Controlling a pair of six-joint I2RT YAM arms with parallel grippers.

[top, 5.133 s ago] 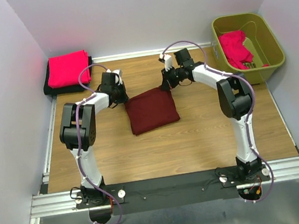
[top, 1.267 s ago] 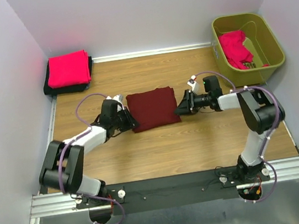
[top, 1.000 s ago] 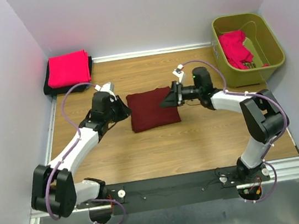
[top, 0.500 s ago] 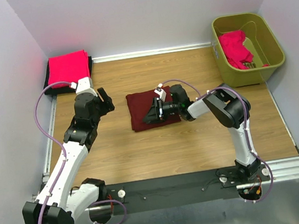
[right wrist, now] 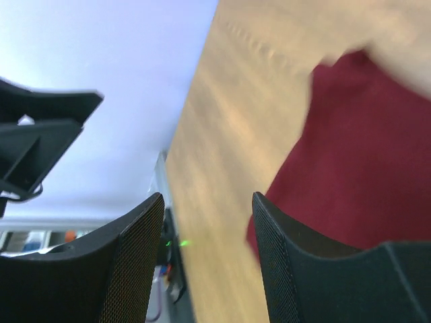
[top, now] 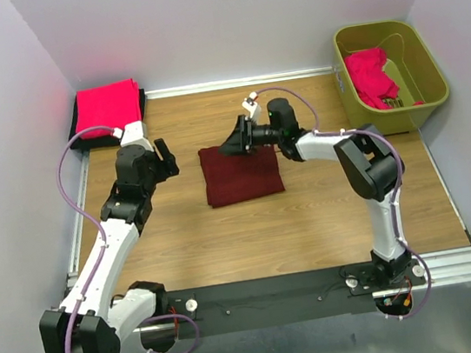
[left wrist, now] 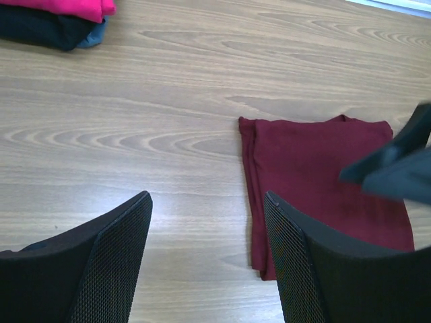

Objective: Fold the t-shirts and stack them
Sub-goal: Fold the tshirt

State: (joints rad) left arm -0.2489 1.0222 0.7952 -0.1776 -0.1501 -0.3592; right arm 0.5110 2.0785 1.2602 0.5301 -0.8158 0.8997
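Note:
A dark maroon t-shirt (top: pixel 242 176) lies folded into a rectangle mid-table, also seen in the left wrist view (left wrist: pixel 316 175) and the right wrist view (right wrist: pixel 350 161). My left gripper (top: pixel 162 156) hangs to its left, apart from it, open and empty (left wrist: pixel 207 198). My right gripper (top: pixel 235 141) hovers over the shirt's far left corner, open, with nothing between its fingers (right wrist: pixel 207 196). A folded pinkish-red t-shirt (top: pixel 107 108) rests on a black one (top: pixel 90 142) at the back left. Another pinkish-red shirt (top: pixel 371 77) lies crumpled in the bin.
The olive-green bin (top: pixel 420 54) stands at the back right corner. The stack (left wrist: pixel 54 17) sits against the left wall. Bare wood (top: pixel 328 207) lies in front of the maroon shirt. The right gripper's dark tip (left wrist: pixel 397 165) shows blurred in the left wrist view.
My left gripper opened and drew back left, off the maroon shirt's edge. My right gripper swept left over the shirt, then rose toward its far edge. The shirt lies flat.

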